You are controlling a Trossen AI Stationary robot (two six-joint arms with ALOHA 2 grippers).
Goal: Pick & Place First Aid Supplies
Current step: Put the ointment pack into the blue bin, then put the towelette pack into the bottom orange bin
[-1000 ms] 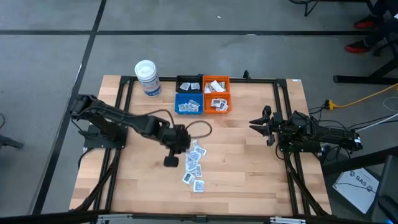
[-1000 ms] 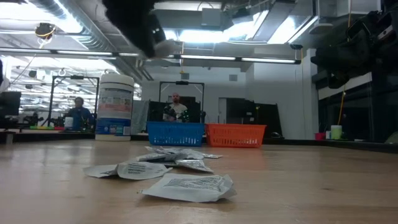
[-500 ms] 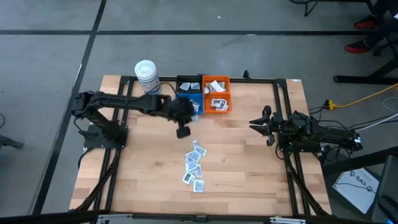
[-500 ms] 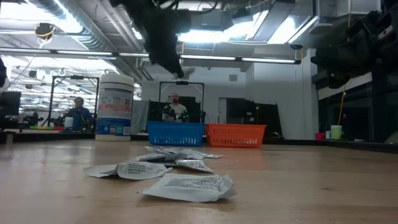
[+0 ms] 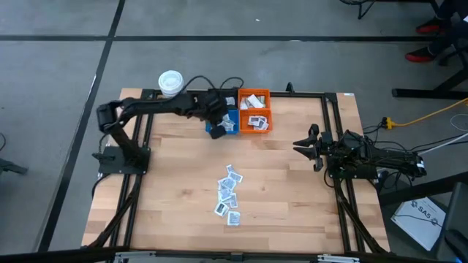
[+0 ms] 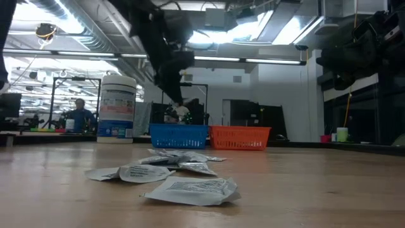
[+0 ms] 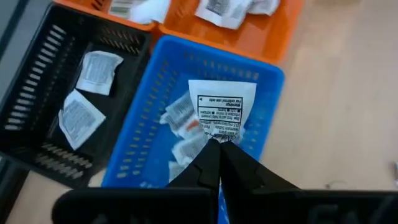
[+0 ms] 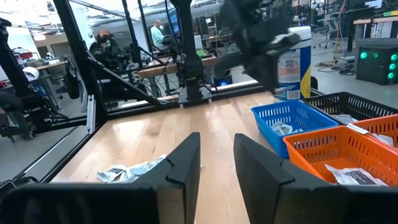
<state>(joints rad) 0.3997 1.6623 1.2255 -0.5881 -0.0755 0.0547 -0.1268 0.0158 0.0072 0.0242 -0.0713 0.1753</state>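
On the wooden table (image 5: 285, 190), nearest the front edge, a loose cluster of sachets (image 5: 229, 193) lies flat in a short line running from about 6 o'clock of the table's middle up toward the centre; from table height the closest one (image 6: 192, 190) sits crumpled in front, with more (image 6: 180, 158) piled just behind it.

At 3 o'clock the right gripper (image 5: 301, 146) waits above the table's right side, well apart from every sachet. Its two fingers (image 8: 180, 163) stand apart with a clear gap between them and nothing in it.

Farther back, near 12 o'clock, stand the bins. The left gripper (image 7: 219, 147) hangs over the blue bin (image 7: 149, 155), its arm reaching in from 9 o'clock. The jaws are pinched together on the lower edge of one white sachet with black print (image 7: 221, 115); the sachet stands out beyond the fingertips, directly above the blue bin's interior, where other sachets (image 7: 180, 118) with red and blue print already lie. From above, the gripper covers the blue bin (image 5: 228, 128), at its 9 o'clock side.

Just beside the blue bin, the black bin (image 7: 43, 106) holds two sachets (image 7: 81, 118), and the orange bin (image 5: 254, 111) at 3 o'clock of it holds several more (image 5: 254, 121). At 10 o'clock of the bins stands a white tub (image 5: 170, 82).
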